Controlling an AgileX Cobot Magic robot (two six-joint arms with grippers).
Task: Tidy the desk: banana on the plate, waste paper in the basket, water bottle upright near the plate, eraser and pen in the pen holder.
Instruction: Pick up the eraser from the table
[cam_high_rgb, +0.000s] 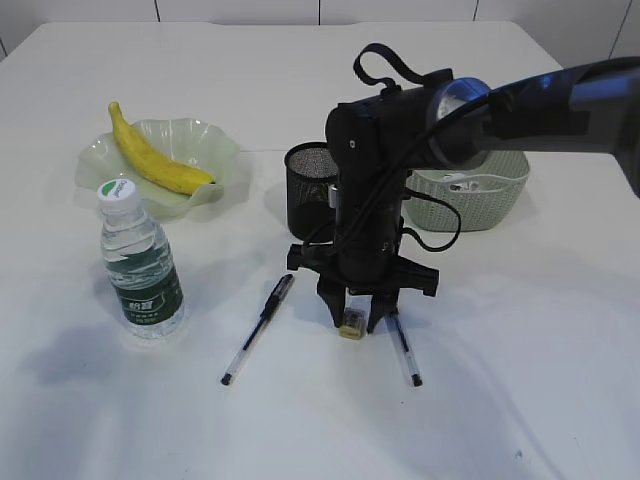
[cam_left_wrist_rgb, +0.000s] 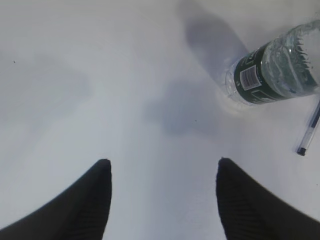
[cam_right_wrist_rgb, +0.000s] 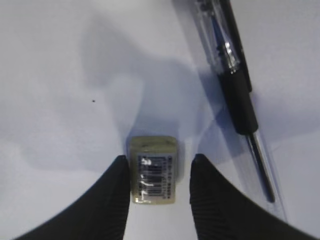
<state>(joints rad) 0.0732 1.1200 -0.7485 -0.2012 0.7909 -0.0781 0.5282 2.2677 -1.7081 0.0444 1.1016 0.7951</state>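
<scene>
A small yellowish eraser (cam_right_wrist_rgb: 153, 172) with a barcode label lies on the table between the fingers of my right gripper (cam_right_wrist_rgb: 160, 157). The left finger is against it and a gap shows at the right finger, so the gripper is open. In the exterior view this gripper (cam_high_rgb: 355, 322) points straight down over the eraser (cam_high_rgb: 351, 327). One pen (cam_high_rgb: 404, 350) lies just right of it, another pen (cam_high_rgb: 258, 328) to its left. The banana (cam_high_rgb: 155, 160) rests on the green plate (cam_high_rgb: 215, 140). The water bottle (cam_high_rgb: 140, 265) stands upright. My left gripper (cam_left_wrist_rgb: 163, 160) is open over bare table.
The black mesh pen holder (cam_high_rgb: 308, 190) stands behind my right arm. The green basket (cam_high_rgb: 480, 195) at the right back holds waste paper (cam_high_rgb: 462, 182). In the left wrist view the bottle (cam_left_wrist_rgb: 272, 70) and a pen tip (cam_left_wrist_rgb: 310, 127) show at the upper right.
</scene>
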